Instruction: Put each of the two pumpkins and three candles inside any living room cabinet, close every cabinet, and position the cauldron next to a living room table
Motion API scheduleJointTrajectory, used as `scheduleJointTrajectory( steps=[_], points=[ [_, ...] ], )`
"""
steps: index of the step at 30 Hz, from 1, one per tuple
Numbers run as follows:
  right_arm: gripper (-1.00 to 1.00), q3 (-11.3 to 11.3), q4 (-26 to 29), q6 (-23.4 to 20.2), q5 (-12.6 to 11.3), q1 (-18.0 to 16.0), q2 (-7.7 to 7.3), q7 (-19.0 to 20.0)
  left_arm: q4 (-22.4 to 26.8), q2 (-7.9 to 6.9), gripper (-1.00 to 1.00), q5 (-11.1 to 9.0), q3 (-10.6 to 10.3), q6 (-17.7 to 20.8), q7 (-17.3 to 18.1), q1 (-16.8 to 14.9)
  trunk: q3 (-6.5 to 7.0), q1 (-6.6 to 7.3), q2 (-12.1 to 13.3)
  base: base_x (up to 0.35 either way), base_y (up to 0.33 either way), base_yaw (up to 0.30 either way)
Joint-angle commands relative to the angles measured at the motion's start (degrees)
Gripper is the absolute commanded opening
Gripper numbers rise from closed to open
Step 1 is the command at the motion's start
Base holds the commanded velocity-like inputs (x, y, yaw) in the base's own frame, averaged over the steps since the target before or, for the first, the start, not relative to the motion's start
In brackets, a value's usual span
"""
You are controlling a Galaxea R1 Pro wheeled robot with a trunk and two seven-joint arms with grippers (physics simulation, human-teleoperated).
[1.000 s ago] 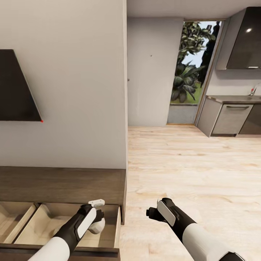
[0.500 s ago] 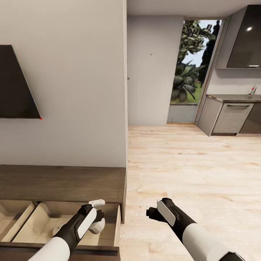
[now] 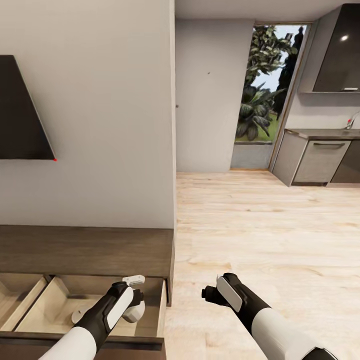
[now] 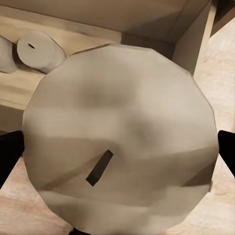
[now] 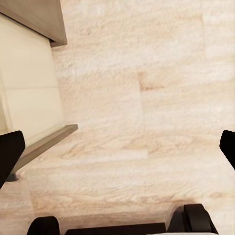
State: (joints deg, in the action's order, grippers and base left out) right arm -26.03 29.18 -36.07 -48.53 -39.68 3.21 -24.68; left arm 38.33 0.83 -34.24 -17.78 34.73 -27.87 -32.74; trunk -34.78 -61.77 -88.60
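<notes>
The dark-brown cabinet (image 3: 85, 247) runs along the wall at lower left, with its drawers pulled out and their beige insides showing. My left gripper (image 3: 133, 299) hovers over the right-hand drawer (image 3: 52, 305), shut on a pale candle (image 3: 135, 313). In the left wrist view that candle (image 4: 122, 142) sits end-on between the black fingertips (image 4: 9, 152). A second candle (image 4: 38, 49) stands upright on the drawer floor, also seen as a candle (image 3: 78, 316) in the head view. My right gripper (image 3: 206, 293) hangs open over bare floor beside the cabinet's end.
A dark TV panel (image 3: 22, 112) hangs on the wall above the cabinet. Light wood floor (image 3: 260, 235) stretches right toward grey kitchen units (image 3: 315, 162) and a glass door (image 3: 262, 90). The drawer's front corner (image 5: 46, 139) lies near the right gripper.
The whole picture has crept upward, so the camera moved. The candle standing in the drawer has come into sight beside my left arm. Both grippers hold the same pose.
</notes>
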Motion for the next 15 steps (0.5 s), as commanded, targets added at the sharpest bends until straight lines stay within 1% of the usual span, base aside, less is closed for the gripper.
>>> scheduleJointTrajectory(
  steps=[1, 15],
  points=[
    [1.00, -0.34, 0.09, -0.06, -0.60, -0.05, -0.04, -0.55, 0.08, -0.04, -1.00, -0.57, -0.24, 0.07, -0.52, -0.05, -0.24, -0.22, -0.45, 0.000, 0.000, 0.000],
    [1.00, -0.34, 0.08, -0.06, -0.60, -0.05, -0.04, -0.55, 0.08, -0.03, -1.00, -0.59, -0.25, 0.07, -0.52, -0.02, -2.76, -3.30, -6.06, 0.000, 0.000, 0.000]
  ],
)
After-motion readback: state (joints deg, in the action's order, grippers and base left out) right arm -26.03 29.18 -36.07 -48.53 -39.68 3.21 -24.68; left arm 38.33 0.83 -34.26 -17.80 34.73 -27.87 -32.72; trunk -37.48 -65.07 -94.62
